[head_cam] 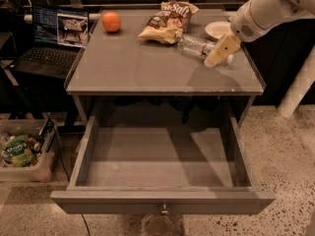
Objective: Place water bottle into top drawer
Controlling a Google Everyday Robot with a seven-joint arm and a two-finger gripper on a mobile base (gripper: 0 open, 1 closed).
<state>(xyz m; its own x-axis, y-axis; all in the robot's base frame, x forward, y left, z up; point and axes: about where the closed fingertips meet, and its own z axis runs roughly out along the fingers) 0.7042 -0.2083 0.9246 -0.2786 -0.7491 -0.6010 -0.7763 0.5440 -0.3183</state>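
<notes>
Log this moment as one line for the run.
water bottle: lying on tabletop beside chip bag | hand: over its cap end | top drawer: open, bottle not inside

A cream-yellow gripper (214, 58) on a white arm (266, 9) sits over the right side of a plain grey tabletop (142, 68), beside a clear water bottle (193, 45). The top drawer (162, 200) is the same flat grey, with a dull metal knob (164, 210). An orange fruit (111, 21), a yellow-and-brown chip bag (167, 23) with white lettering, a pale cream plate (216, 31). Beige floor (290, 151), speckled dark.
</notes>
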